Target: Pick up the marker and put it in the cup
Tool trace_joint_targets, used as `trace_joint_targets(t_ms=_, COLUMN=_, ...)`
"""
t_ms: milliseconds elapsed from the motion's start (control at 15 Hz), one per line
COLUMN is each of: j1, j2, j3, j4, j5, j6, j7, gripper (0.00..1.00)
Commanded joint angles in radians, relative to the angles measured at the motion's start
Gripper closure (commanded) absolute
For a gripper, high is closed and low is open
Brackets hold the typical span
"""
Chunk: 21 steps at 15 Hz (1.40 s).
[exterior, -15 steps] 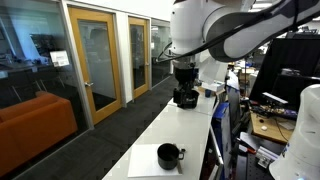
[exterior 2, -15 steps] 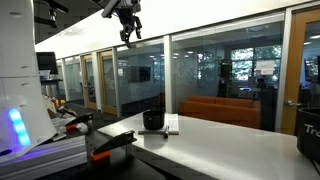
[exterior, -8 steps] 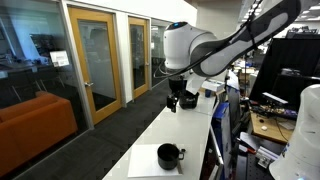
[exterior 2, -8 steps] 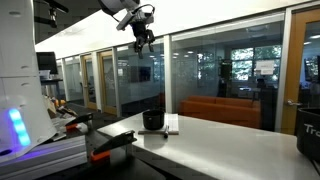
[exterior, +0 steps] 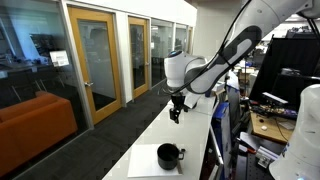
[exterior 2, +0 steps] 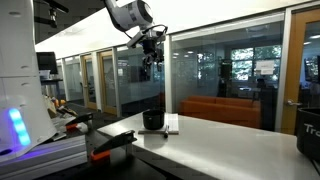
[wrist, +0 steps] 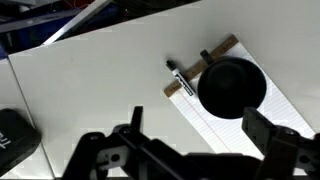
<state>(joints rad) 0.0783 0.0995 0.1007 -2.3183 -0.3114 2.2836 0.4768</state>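
Gripper [wrist: 190, 158] hangs high over table [wrist: 90, 70], jaws wide apart, nothing held. Risk: cup [wrist: 232, 88] sits just beside marker [wrist: 181, 76], so coming down this wide could knock cup. Marker's thin and lies across a notepad's brown top binding, so it may roll. Marker's well below gripper, left of cup in wrist view.

No whole word, brand or number can be read in any view. In an exterior view a dark container [exterior 2: 311, 134] at the picture's edge carries the white letters 'Tra', and in the wrist view a dark object [wrist: 14, 146] in the corner has a white mark too, but that one is too small and cut off to read. The lit screen [exterior: 60, 58] behind the glass wall is only a blur.
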Motion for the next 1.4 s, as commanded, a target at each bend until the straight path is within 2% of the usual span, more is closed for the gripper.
trace_joint_targets(t_ms=0, j1=-0.004, j2=0.058, j3=-0.05, j4=0.014, j5=-0.001, j6=0.029, j7=-0.013, gripper=0.0)
trace_joint_targets(t_ms=400, j1=-0.008, j2=0.176, j3=-0.14, j4=0.04, j5=-0.002, j6=0.025, j7=-0.02, gripper=0.0)
trace_joint_targets(t_ms=733, j1=-0.009, j2=0.222, j3=-0.15, j4=0.073, j5=0.015, j6=-0.001, j7=-0.138, gripper=0.0)
trace_joint_targets(t_ms=933, j1=-0.018, j2=0.235, j3=-0.141, j4=0.093, j5=0.023, j6=-0.03, j7=-0.263, gripper=0.0)
trace_joint_targets(t_ms=1000, j1=-0.012, j2=0.237, j3=-0.147, j4=0.101, j5=0.007, j6=-0.048, j7=-0.267, gripper=0.0)
trace_joint_targets(t_ms=1067, j1=-0.005, j2=0.222, j3=-0.152, j4=0.068, j5=0.009, j6=0.001, j7=-0.22, gripper=0.0)
trace_joint_targets(t_ms=1333, j1=-0.007, j2=0.225, j3=-0.151, j4=0.078, j5=0.008, j6=-0.019, j7=-0.246, gripper=0.0)
